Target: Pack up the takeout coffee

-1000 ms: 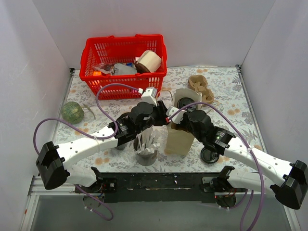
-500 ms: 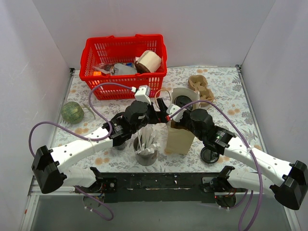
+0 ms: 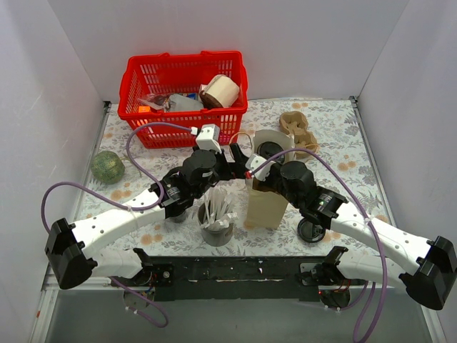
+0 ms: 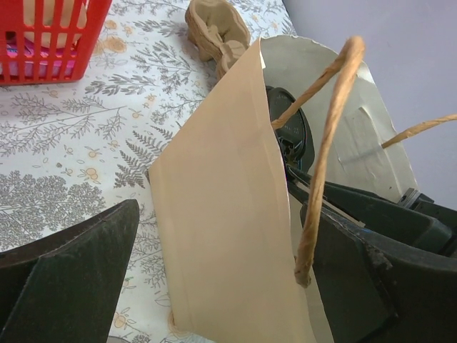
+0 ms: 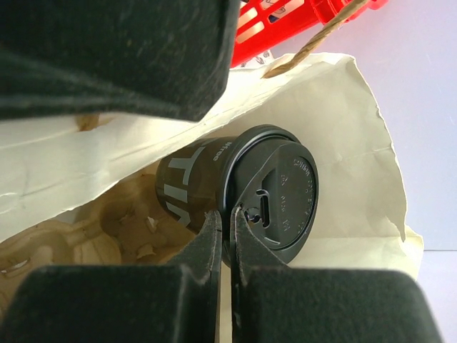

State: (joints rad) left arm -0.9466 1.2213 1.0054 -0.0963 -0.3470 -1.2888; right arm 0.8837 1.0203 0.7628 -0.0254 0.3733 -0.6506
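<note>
Paper bag [image 3: 265,206] stands mid-table. Left gripper [image 4: 221,214]: fingers wide apart, straddling the bag's left wall, gripping nothing. Right gripper [image 5: 227,218] at the bag mouth, fingers together; whether they pinch paper, cannot tell. Coffee cup [image 5: 239,196] sits inside the bag: dark, white lettering, black lid on, facing the mouth. Packing looks largely done; arms not yet clear.

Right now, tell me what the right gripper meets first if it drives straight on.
Likely the takeout coffee, lying inside the paper bag just beyond the right gripper's shut fingertips; the depth is hard to judge.
</note>
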